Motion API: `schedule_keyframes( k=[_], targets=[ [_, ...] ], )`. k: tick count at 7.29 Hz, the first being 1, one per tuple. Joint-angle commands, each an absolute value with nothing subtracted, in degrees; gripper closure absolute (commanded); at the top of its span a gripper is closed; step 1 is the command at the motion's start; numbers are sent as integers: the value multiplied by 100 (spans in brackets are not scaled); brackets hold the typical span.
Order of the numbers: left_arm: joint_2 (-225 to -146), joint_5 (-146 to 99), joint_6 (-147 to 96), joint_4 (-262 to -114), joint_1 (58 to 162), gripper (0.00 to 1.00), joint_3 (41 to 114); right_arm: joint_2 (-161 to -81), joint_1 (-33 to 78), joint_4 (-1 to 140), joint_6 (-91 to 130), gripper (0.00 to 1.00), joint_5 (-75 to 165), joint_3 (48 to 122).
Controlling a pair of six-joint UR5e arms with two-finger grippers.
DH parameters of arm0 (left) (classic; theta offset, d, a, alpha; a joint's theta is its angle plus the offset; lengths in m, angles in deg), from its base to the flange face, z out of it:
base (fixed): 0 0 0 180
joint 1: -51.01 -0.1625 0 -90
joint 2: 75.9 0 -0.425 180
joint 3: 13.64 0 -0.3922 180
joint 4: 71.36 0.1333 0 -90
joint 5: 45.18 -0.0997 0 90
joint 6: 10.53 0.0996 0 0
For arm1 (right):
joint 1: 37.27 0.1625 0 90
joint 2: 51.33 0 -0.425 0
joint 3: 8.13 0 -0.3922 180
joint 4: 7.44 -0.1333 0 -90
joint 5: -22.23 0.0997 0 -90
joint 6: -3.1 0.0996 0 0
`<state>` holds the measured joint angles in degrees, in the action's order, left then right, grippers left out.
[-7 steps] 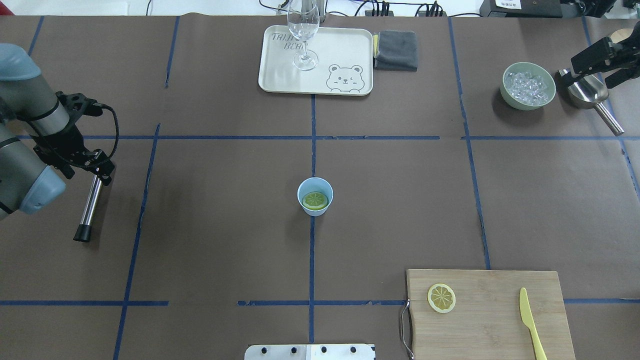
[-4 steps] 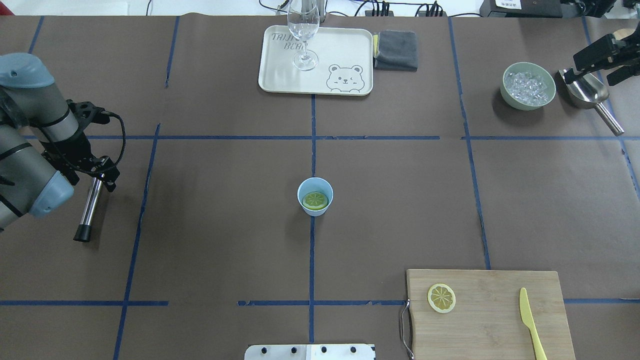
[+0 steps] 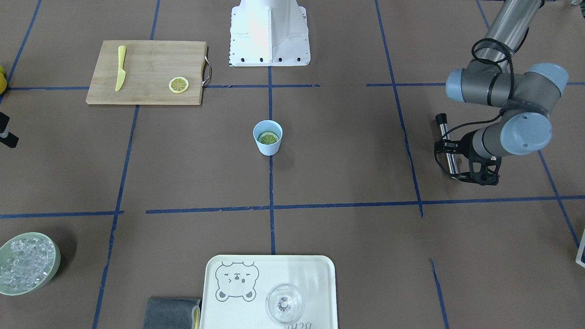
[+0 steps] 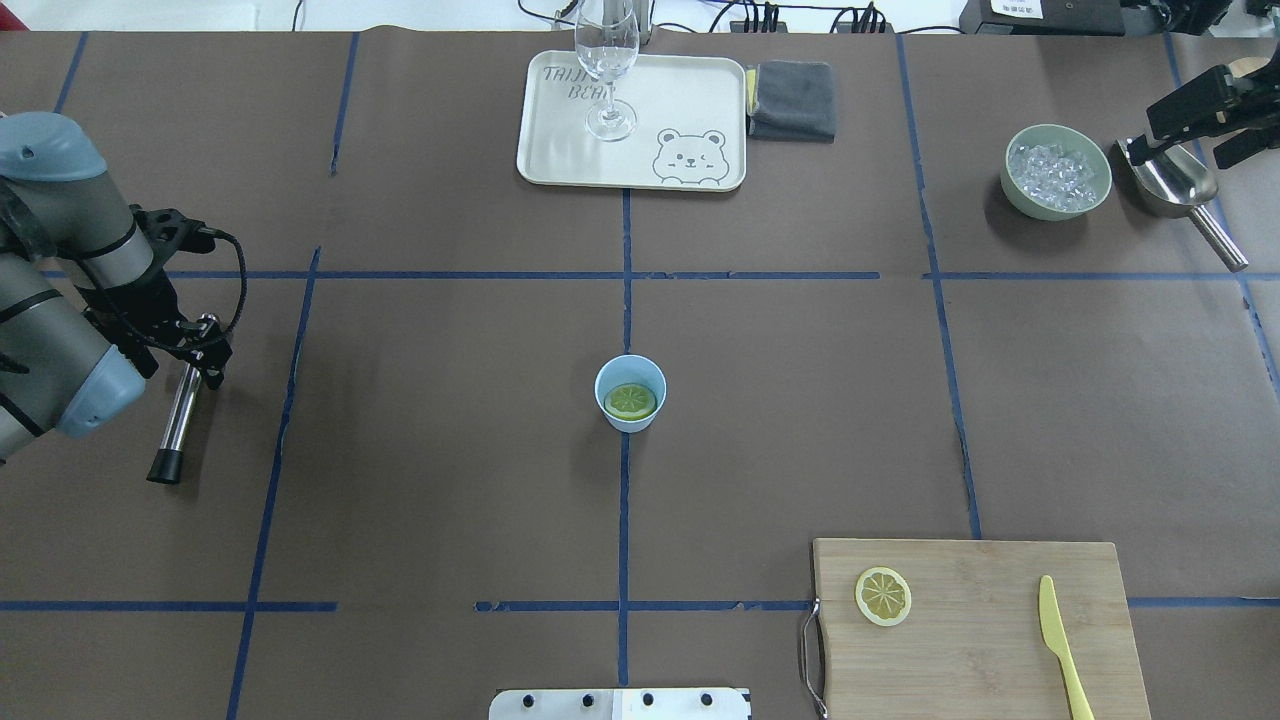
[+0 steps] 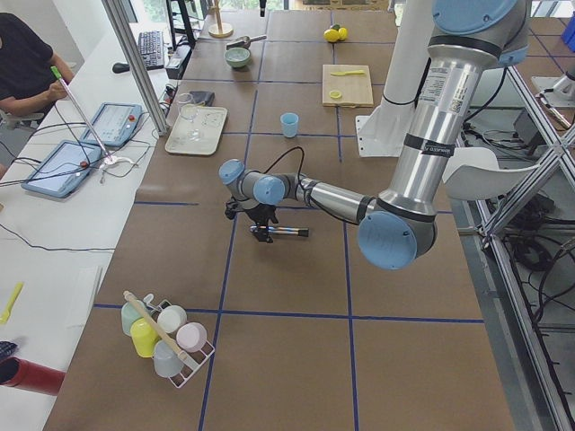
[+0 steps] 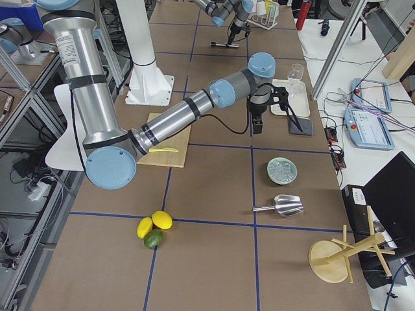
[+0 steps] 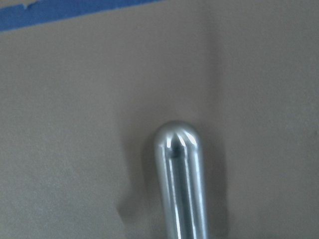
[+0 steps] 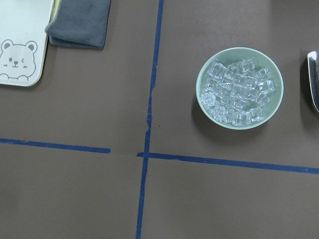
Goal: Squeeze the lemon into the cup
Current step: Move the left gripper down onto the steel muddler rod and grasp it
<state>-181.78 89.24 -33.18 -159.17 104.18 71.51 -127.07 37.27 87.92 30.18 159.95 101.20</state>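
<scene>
The light-blue cup (image 4: 630, 416) stands at the table's middle, also in the front view (image 3: 268, 147). One lemon slice (image 4: 630, 401) lies flat inside it. A second lemon slice (image 4: 883, 596) lies on the wooden cutting board (image 4: 1000, 660). My left gripper (image 4: 204, 347) is far left, low over the upper end of a steel rod (image 4: 178, 425) lying on the table. Its jaws look open astride the rod (image 3: 450, 161). The left wrist view shows only the rod's rounded end (image 7: 177, 149). My right gripper (image 4: 1190, 135) hangs far right above a steel scoop (image 4: 1175, 185), jaws apart and empty.
A pale green bowl of ice (image 4: 1058, 170) sits beside the scoop. A cream tray (image 4: 700, 100) holds a clear stemmed glass (image 4: 607, 60), with a grey cloth (image 4: 792, 100) next to it. A yellow knife (image 4: 1060, 640) lies on the board.
My left arm has shifted slightly while its gripper stays over the rod's upper end; the rod has not moved. My right gripper has hardly moved.
</scene>
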Motion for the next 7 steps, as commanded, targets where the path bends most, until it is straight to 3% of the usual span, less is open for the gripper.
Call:
schedule_keyframes(
  k=[1,2,3,7],
  targets=[
    [-18224,8920,-3468,-15908,10418,69,7153,-12700,3727,8792,3025,0,15996,10120],
    [-18233,8912,-3496,-15899,10418,93,7170,-12700,3727,8792,3025,0,15996,10120],
    [-18233,8903,-3496,-15890,10418,100,7188,-12700,3727,8792,3025,0,15996,10129],
    [-18119,8832,-3470,-15829,10882,100,8082,-12700,3718,8792,3043,0,16004,10173]
  ],
)
